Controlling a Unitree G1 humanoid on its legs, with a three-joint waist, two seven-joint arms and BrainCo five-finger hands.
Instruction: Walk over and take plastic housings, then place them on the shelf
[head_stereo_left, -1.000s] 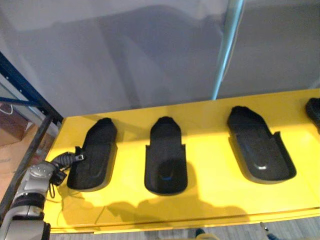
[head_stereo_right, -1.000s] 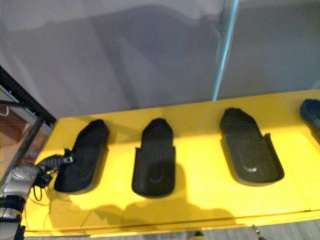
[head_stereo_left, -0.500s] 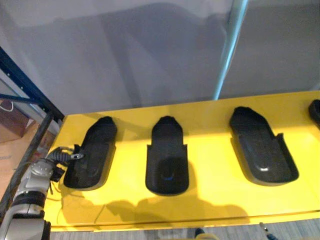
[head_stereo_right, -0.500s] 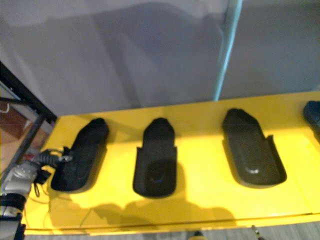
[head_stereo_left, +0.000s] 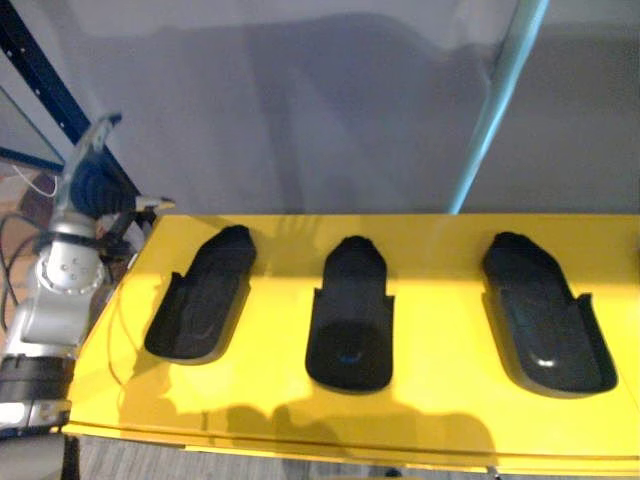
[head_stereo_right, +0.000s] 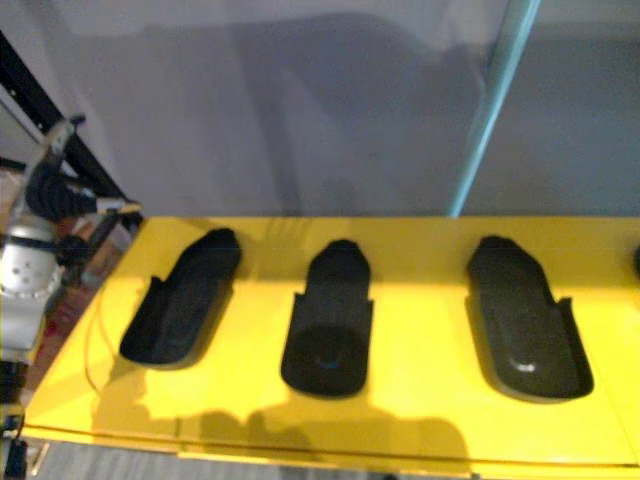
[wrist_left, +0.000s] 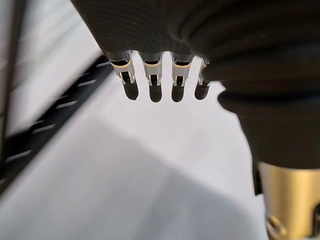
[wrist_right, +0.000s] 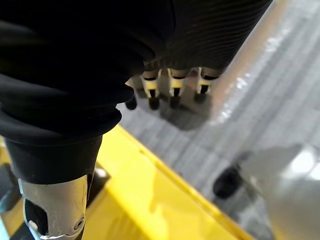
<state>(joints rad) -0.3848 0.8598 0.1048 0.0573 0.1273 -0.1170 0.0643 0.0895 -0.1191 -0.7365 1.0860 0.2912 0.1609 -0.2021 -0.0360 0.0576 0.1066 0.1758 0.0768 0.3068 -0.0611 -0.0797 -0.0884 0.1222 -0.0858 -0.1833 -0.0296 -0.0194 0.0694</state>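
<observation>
While your left hand (head_stereo_left: 95, 190) is raised above the left end of the shelf (head_stereo_left: 440, 300), fingers straight and empty, the left housing (head_stereo_left: 200, 305), middle housing (head_stereo_left: 350, 320) and right housing (head_stereo_left: 548, 315) lie on it. Right hand (wrist_right: 200, 35): fingers relaxed, empty.

A dark thing (head_stereo_right: 636, 262) at the yellow shelf's (head_stereo_right: 420, 300) far right end is cut off by the frame edge, with too little showing to identify. The shelf's right end also runs out of frame.
</observation>
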